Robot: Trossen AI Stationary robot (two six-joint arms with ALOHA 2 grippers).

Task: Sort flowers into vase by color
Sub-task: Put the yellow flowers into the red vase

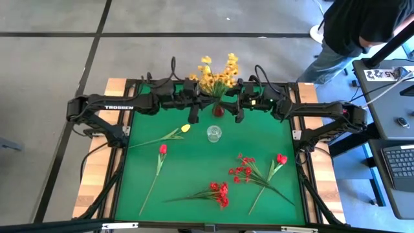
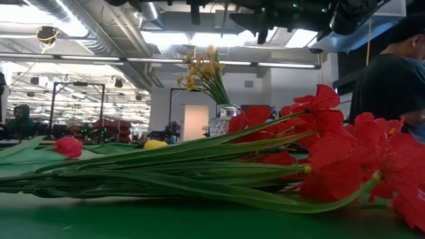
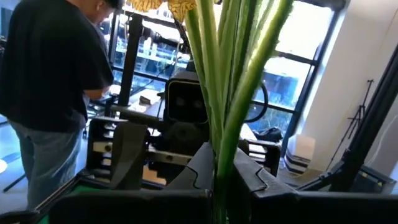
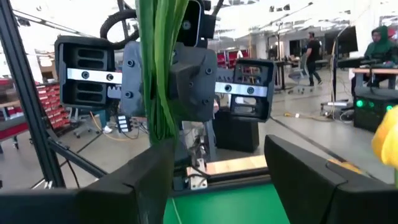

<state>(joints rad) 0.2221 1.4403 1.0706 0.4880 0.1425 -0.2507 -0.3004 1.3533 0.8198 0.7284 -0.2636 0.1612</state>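
A bunch of yellow-orange blossom sprays (image 1: 217,76) stands upright at the table's far middle, its green stems (image 3: 227,93) running down toward a small dark red vase (image 1: 218,111). My left gripper (image 1: 195,109) is shut on those stems. My right gripper (image 1: 240,109) is open on the bunch's other side, with the stems (image 4: 158,81) close to one finger (image 4: 140,180). An empty clear glass vase (image 1: 213,133) stands just nearer. Lying flat on the green mat are a yellow tulip (image 1: 185,129), two red tulips (image 1: 163,149) (image 1: 281,159) and two red blossom clusters (image 1: 220,192) (image 1: 242,169). My left gripper pinches the bunched green stems (image 3: 219,171) between its two fingers, well below the blossoms. The fingers come level from the table's left and lie across the stems. The bunch stands upright in the hold; its lower end is hidden behind the fingers.
A person (image 1: 362,26) stands beyond the table's far right corner, beside a side table with a laptop (image 1: 398,162). The flowers lie spread over the near half of the mat (image 1: 194,168). Wooden strips and black frame rails border the table on the left and right.
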